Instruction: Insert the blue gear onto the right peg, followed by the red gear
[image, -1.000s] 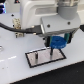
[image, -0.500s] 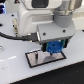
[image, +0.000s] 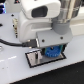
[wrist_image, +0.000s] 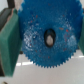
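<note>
My gripper (image: 52, 50) is shut on the blue gear (image: 53, 52) and holds it just above the right end of the white plate with a black border (image: 34, 61). In the wrist view the blue gear (wrist_image: 35, 30) fills the picture, flat-on. Green finger pads (wrist_image: 8, 44) press on its toothed rim from both sides. Its centre hole (wrist_image: 50, 37) shows dark, and the right peg's tip shows in it. The gear and the gripper hide the rest of the right peg. The red gear is out of view.
A black cable (image: 10, 44) runs across the white table (image: 15, 70) on the exterior view's left. The arm's white body (image: 42, 15) fills the upper part of that view.
My gripper has come down with the blue gear, moving lower and a little to the exterior view's left, and is now close over the plate.
</note>
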